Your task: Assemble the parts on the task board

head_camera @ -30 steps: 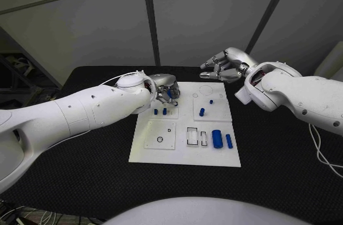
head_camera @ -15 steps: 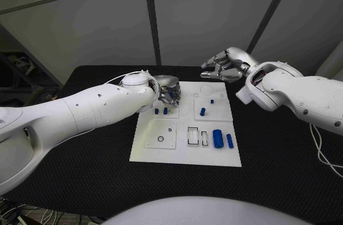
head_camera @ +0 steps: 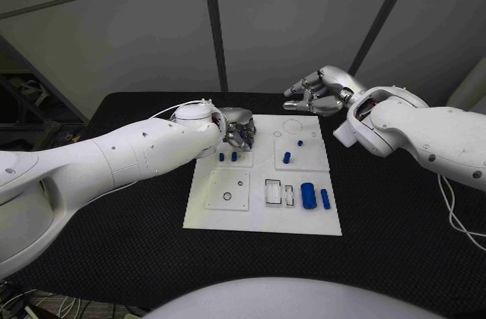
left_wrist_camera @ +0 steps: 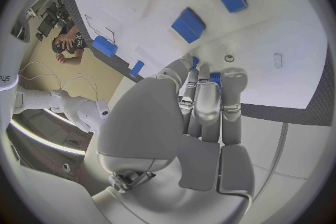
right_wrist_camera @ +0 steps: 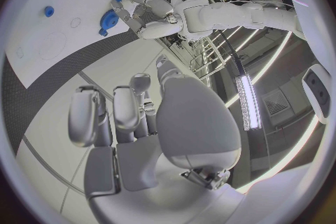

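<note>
The white task board (head_camera: 261, 217) lies in the middle of the table. My left hand (head_camera: 239, 132) hovers over its far left corner, and a small blue part (left_wrist_camera: 215, 77) is pinched at its fingertips (left_wrist_camera: 231, 75). Two small blue parts (head_camera: 228, 157) stand just in front of that hand, also seen as blue blocks (left_wrist_camera: 187, 24). Two more blue parts (head_camera: 286, 157) stand on the far right panel. Two blue cylinders (head_camera: 307, 194) lie at the near right. My right hand (head_camera: 319, 94) hangs above the board's far edge, fingers curled in, holding nothing.
A panel with a round hole (head_camera: 228, 191) and a rectangular slot (head_camera: 272, 192) sit on the near half of the board. Black table (head_camera: 121, 228) surrounds the board on all sides. A cable (head_camera: 456, 213) trails from my right arm.
My left arm has shifted slightly toward the board, its hand staying over the far left corner. My right hand has not moved.
</note>
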